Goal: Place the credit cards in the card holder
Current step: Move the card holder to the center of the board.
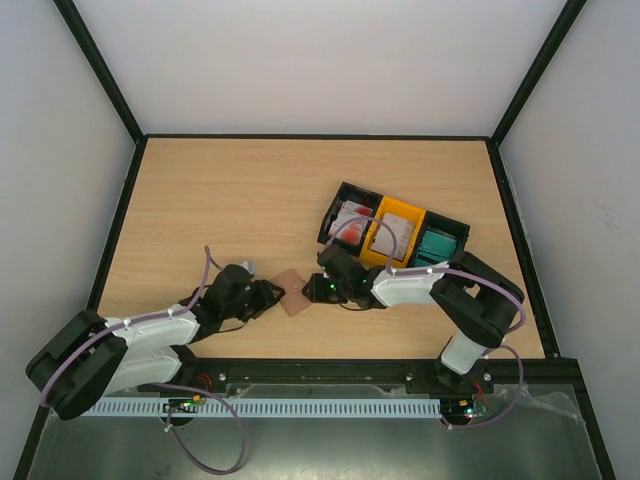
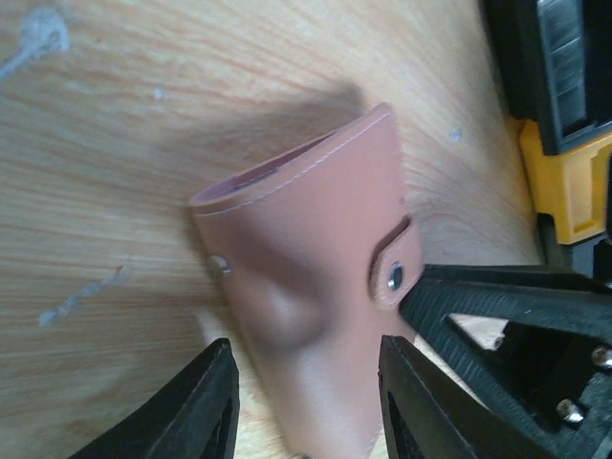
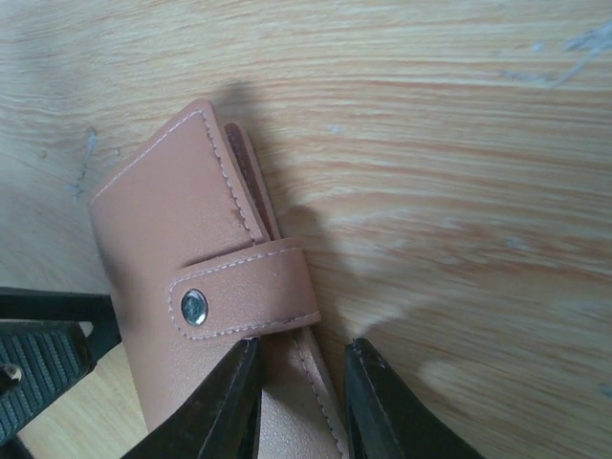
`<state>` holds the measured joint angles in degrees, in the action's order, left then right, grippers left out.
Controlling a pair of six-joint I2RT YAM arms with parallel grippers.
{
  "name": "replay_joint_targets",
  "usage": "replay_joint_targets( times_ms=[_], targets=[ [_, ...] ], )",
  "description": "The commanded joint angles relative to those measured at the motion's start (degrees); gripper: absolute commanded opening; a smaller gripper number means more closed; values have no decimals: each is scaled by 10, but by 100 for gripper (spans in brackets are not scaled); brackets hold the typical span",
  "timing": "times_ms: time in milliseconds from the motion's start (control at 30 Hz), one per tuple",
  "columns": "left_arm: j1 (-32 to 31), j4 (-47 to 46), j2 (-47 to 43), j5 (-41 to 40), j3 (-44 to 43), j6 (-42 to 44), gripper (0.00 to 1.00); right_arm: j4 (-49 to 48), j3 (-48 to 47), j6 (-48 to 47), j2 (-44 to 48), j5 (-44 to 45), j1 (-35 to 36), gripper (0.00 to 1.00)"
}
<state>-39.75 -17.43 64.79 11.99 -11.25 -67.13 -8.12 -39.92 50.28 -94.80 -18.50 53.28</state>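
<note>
The card holder is a reddish-brown folded wallet with its snap strap fastened, lying on the table between my two grippers. My left gripper is open, its fingers on either side of the card holder, with a sliver of table showing beside the left finger. My right gripper is open over the strap-side edge of the card holder, one finger above its face and the other over the wood. The credit cards lie in the trays: red-and-white, whitish and teal.
A row of three trays, black, yellow and black, stands just behind the right arm. In the left wrist view the yellow tray sits close on the right. A black raised rim borders the table.
</note>
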Motion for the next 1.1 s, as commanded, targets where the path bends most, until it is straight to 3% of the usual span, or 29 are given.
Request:
replay_joint_targets(
  times_ms=[0, 333, 533, 633, 867, 1067],
  targets=[
    [-2, -61, 8, -18, 4, -9, 42, -9, 5, 19, -26, -46, 3, 26],
    [0, -174, 40, -5, 22, -30, 42, -37, -1, 29, -59, -63, 3, 25],
    [2, -180, 53, -3, 23, -24, 26, -12, -10, 14, -53, -17, 3, 26],
    [3, -170, 61, -4, 20, -17, 18, 20, -20, 0, -44, 20, 5, 32],
    [4, -64, 60, -35, -3, 18, 15, 146, -80, -42, -26, 155, 28, 51],
    [4, -40, 65, -42, -4, 21, 16, 224, -153, -80, -54, 248, 58, 53]
  ],
)
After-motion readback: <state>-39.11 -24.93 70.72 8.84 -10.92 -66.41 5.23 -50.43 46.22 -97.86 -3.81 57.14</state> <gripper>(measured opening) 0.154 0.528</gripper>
